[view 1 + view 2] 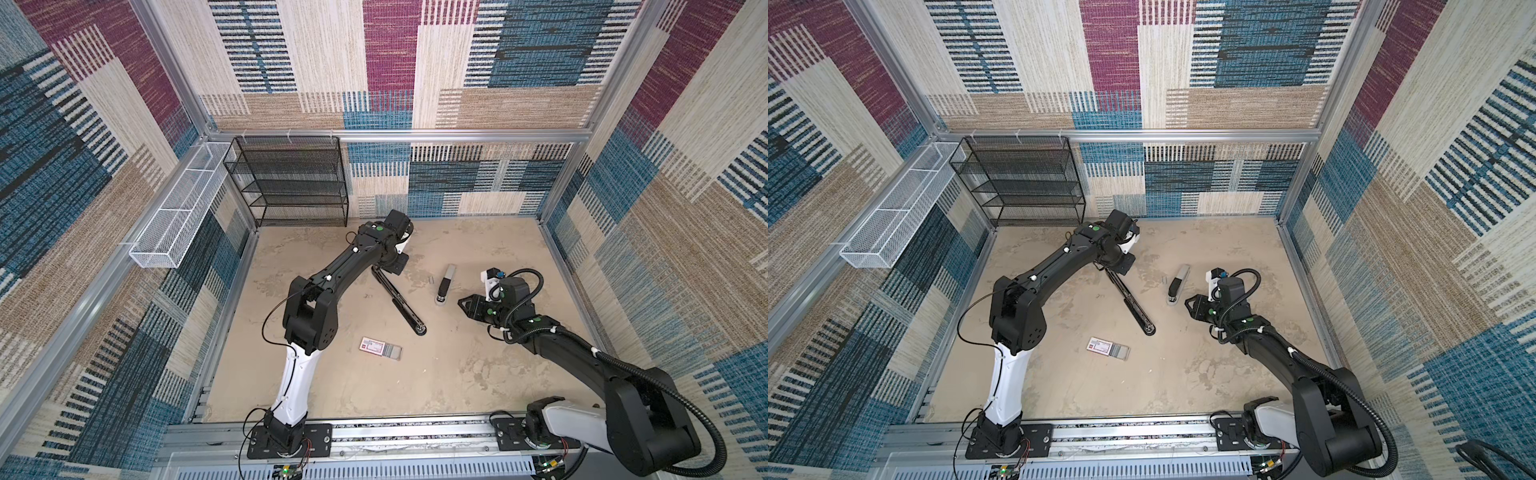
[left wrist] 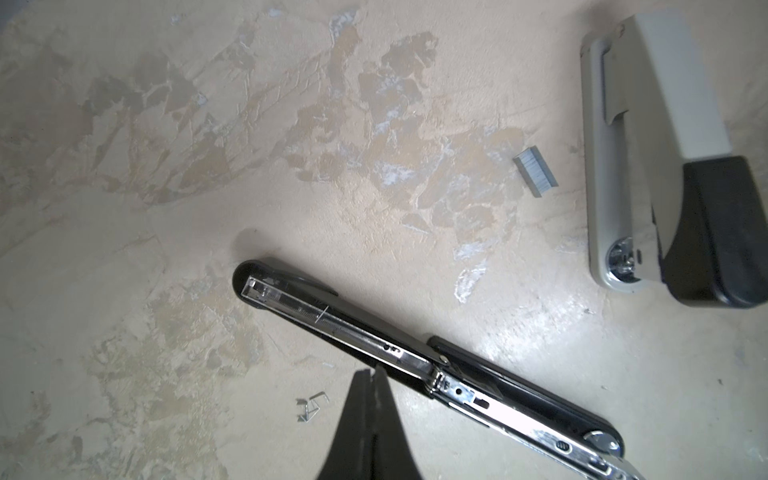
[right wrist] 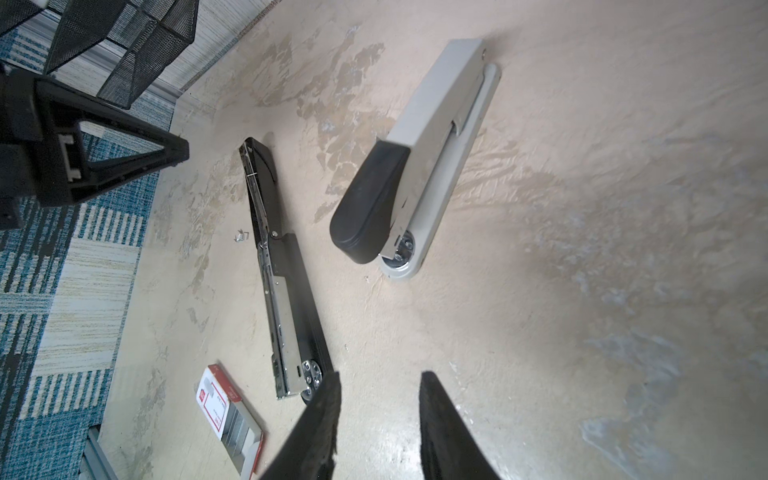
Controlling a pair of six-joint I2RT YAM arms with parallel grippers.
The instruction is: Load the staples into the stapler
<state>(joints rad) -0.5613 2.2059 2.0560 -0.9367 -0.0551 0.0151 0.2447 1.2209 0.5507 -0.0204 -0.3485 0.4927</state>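
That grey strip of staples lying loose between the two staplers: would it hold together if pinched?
The staple strip looks thin and light, so probably hard to pinch off the table. It likely snaps apart: bent loose staples lie beside the black stapler.

In both top views the left gripper [image 2: 371, 374] has its fingertips hidden under its own wrist. The left wrist picture's edge cuts off the black stapler [image 2: 340, 328] at one end and the grey stapler [image 2: 648, 124] along one side. Print on the staple box [image 3: 224, 411] is too small to read.
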